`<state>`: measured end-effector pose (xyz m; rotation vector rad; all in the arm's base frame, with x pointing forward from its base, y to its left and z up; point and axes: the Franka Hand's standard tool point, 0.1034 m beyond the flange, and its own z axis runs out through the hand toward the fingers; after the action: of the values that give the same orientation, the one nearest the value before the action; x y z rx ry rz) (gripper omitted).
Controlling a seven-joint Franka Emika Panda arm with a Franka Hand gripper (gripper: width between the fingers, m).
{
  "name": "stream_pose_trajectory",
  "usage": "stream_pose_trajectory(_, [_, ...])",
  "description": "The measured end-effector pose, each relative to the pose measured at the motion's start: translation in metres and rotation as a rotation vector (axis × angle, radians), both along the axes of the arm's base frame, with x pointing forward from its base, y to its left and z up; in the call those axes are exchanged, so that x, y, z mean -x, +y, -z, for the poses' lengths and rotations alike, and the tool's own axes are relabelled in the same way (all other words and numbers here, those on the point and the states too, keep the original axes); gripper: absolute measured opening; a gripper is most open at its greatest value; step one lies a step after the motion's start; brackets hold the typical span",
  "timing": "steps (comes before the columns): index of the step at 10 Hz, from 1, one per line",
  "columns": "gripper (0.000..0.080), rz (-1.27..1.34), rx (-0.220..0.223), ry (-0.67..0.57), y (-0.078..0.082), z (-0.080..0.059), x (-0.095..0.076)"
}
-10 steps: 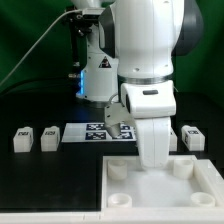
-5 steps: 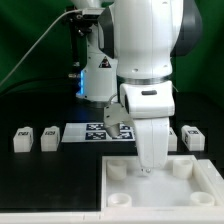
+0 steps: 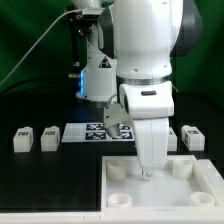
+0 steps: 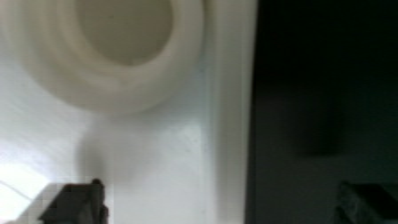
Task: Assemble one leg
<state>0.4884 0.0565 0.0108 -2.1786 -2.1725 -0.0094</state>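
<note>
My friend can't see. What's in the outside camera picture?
A big white robot arm reaches down, its gripper low over a white square tray piece with round corner sockets. Farther back lie the marker board and small white legs on a black table.

Glossy white rounded arm (image 3: 145, 40), grey joint seams

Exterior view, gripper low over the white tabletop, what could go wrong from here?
The open gripper hangs just above the tabletop beside a corner socket; going lower could jam its fingertips into the surface. The wrist view shows it straddling the tabletop's edge, so closing might shift that piece.
</note>
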Motion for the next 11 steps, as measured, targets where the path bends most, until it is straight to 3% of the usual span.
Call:
stream_pose_trajectory(5, [0.0649,0.052,0.002,0.001,0.001,-0.002,0.0])
stream_pose_trajectory(6, [0.0649,0.112,0.007,-0.008,0.005,-0.013,0.003])
stream_pose_trajectory(9, [0.0649,0.477,0.025,-0.014,0.038,-0.043,0.023])
stream_pose_trajectory(11, [0.0649,0.711,0.025,-0.01,0.067,-0.053,0.029])
